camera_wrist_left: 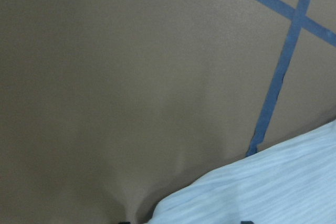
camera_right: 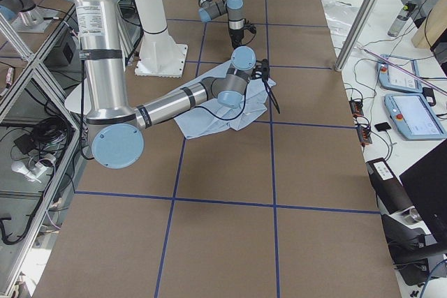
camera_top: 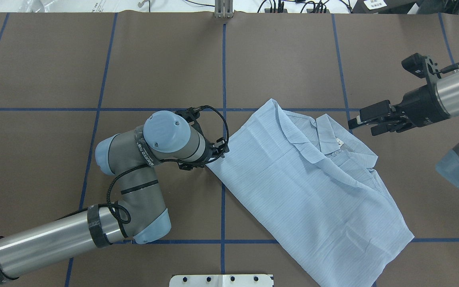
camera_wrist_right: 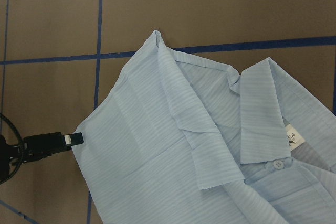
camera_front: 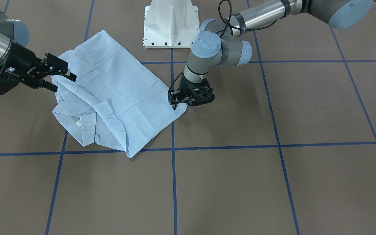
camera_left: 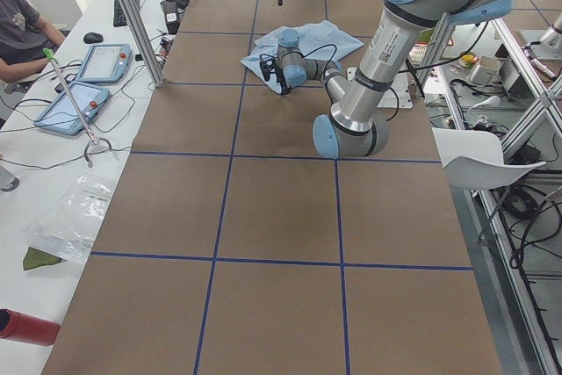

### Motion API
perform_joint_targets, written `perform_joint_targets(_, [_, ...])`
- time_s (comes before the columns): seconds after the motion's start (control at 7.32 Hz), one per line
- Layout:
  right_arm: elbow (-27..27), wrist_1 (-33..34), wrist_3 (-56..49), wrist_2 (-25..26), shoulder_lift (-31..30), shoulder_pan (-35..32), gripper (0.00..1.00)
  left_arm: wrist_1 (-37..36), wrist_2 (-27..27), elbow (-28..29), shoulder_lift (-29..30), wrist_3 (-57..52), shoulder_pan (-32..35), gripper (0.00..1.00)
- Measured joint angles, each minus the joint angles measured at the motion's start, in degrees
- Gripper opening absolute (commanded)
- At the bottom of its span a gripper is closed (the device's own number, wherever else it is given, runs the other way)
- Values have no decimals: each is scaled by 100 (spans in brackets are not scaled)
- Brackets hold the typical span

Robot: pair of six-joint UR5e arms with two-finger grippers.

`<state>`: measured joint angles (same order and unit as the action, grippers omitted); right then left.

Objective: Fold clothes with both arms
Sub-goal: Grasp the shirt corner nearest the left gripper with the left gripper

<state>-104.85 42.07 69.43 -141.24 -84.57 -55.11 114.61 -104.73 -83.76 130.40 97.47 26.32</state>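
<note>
Looking first at the front-facing view, I see the shirt (camera_front: 116, 94) lying flat and slanted on the table (camera_front: 273, 182), mostly on the robot's right half, with the collar end toward the operators' side. The left gripper (camera_front: 179, 105) stands low at one side corner of the cloth. The right gripper (camera_front: 64, 83) hovers at the opposite edge, its fingers clearly apart and nothing between them. From overhead it looks the same: the right gripper (camera_top: 363, 124) is just beside the collar (camera_top: 327, 127), but I cannot tell if it touches the cloth. The two side views are too small to say anything about the jaws. In the left wrist view two dark tips show well apart at the bottom edge with the shirt corner between them, so I judge this jaw to be open around the corner and not yet clamped. The right wrist view shows the neck label (camera_wrist_right: 290, 136), one button (camera_wrist_right: 277, 164) and the left gripper's tip at the corner. To do the grasp well, I would push the left jaw deeper over the corner before closing it. I would also lower the right one onto the edge itself, away from the thick collar, and then lift both sides evenly, because such thin cloth probably slips.
</note>
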Motion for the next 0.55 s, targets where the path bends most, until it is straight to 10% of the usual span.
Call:
perform_joint_targets(0.27, [4,3,0,0,-5,0,100,9,-3,0,2,0,-6,53])
perform_joint_targets(0.55, [5,3,0,0,-6,-6,100,16,-9,0,6,0,-20,24])
